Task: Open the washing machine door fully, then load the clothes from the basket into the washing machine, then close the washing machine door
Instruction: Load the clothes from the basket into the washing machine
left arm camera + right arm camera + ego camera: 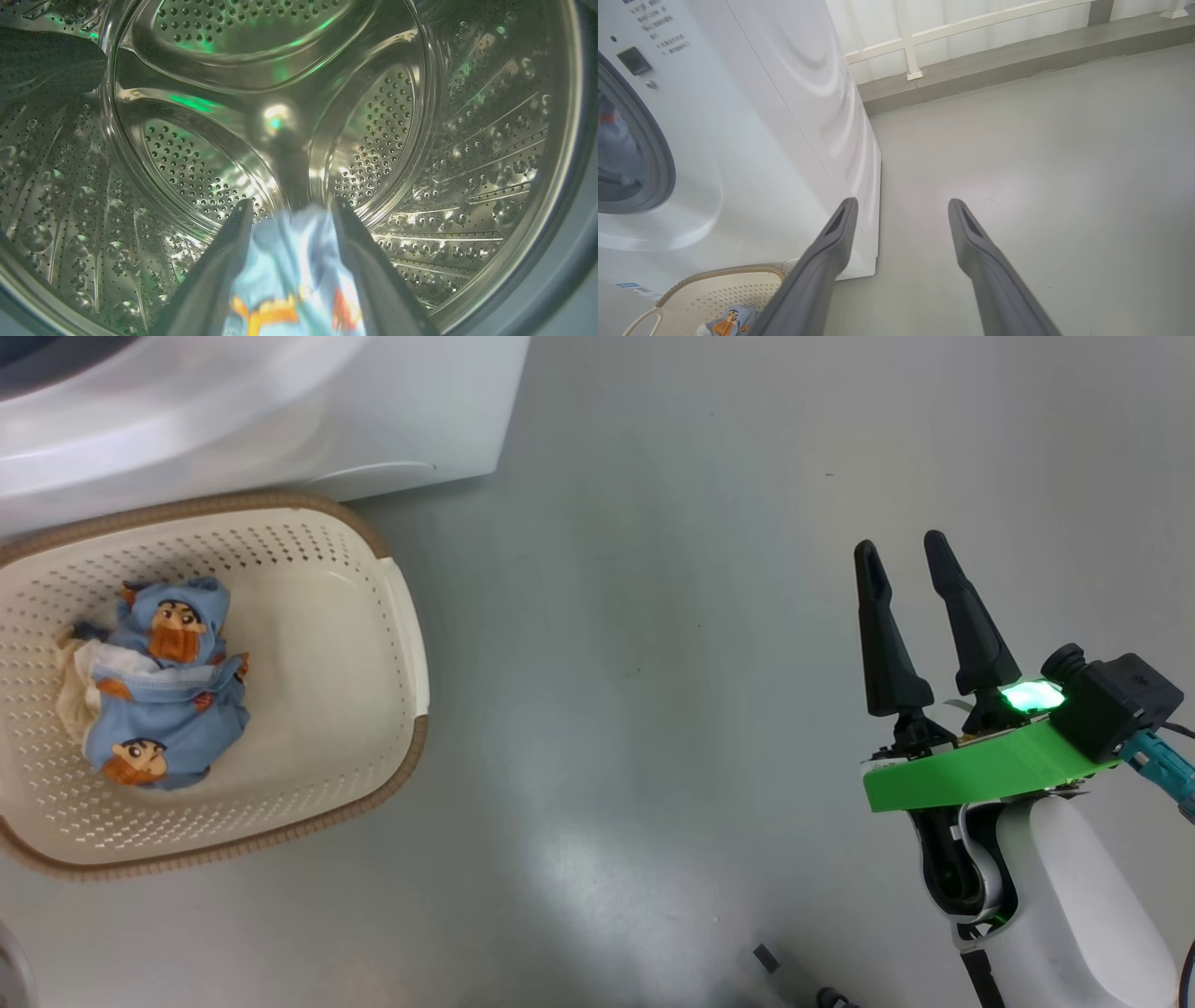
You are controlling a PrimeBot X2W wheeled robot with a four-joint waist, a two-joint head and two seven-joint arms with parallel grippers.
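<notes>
Here, light-blue clothes, crumpled, orange-printed

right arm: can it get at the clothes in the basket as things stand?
Probably yes. The right gripper hangs open over bare floor, off to the right of the basket. The basket's top is open, and nothing lies over the clothes or in between.

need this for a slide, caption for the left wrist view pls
Left gripper inside the washing machine's steel drum, a light-blue garment between its spread fingers.
</notes>
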